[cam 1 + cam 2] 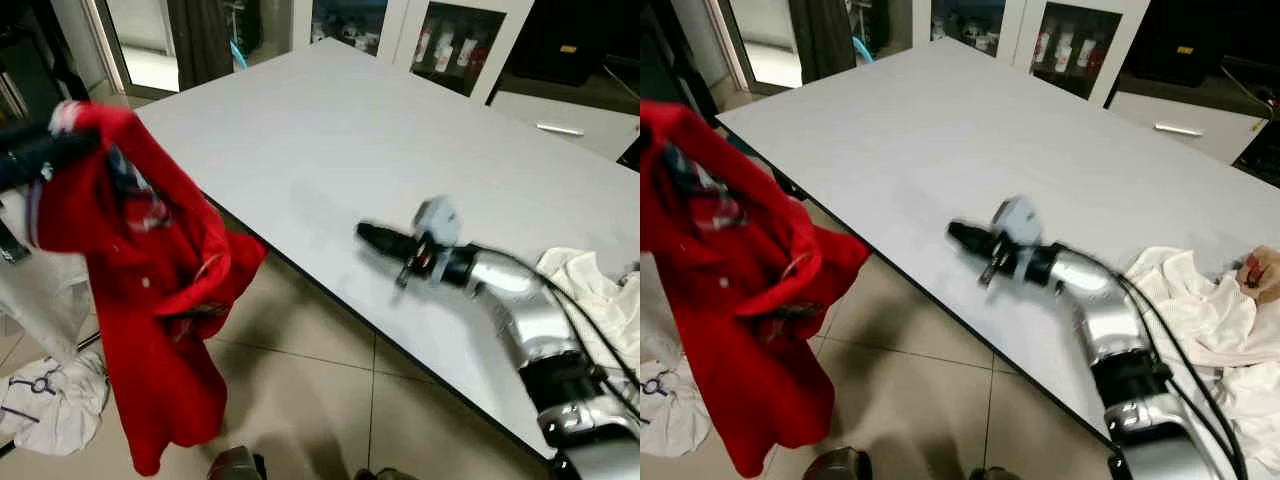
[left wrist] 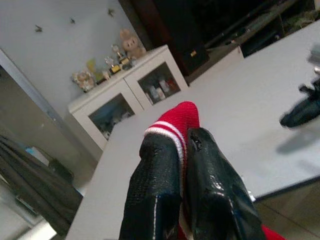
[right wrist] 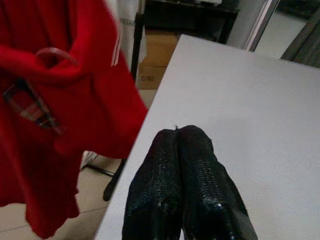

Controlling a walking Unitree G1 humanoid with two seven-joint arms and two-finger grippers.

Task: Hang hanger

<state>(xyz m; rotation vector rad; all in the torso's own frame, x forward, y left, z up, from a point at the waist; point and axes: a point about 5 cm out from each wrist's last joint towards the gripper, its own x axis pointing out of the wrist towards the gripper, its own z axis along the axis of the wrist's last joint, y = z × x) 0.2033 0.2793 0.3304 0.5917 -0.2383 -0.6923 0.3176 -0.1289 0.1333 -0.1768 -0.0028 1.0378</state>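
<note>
Red garment (image 1: 150, 290) hangs at the left of the frame in the left eye view, off the table edge and over the tiled floor (image 1: 320, 390). Its top is pinched at upper left by the left gripper (image 2: 182, 150), fingers pressed together on a red cuff or collar edge with white stripes. A curved reddish piece, probably the hanger (image 3: 55, 54), shows amid the folds in the right wrist view; too buried to be sure of its shape.

Right gripper (image 1: 375, 237) sits mid-frame above the white table (image 1: 330, 130), fingers pressed together, holding nothing, pointing toward the garment.

Handling, as a judgement: cloth is soft, limp, fairly light, and swings and bunches freely; it gives no stiff handle. The knit edge grips well but can stretch or slip out under its own hanging weight. The better hold is likely the rigid hanger near its hook or neck, so the load carries through the frame rather than the fabric.

White cloth (image 1: 590, 290) lies at the right edge of the table, and more white cloth (image 1: 50, 400) on the floor at lower left.
</note>
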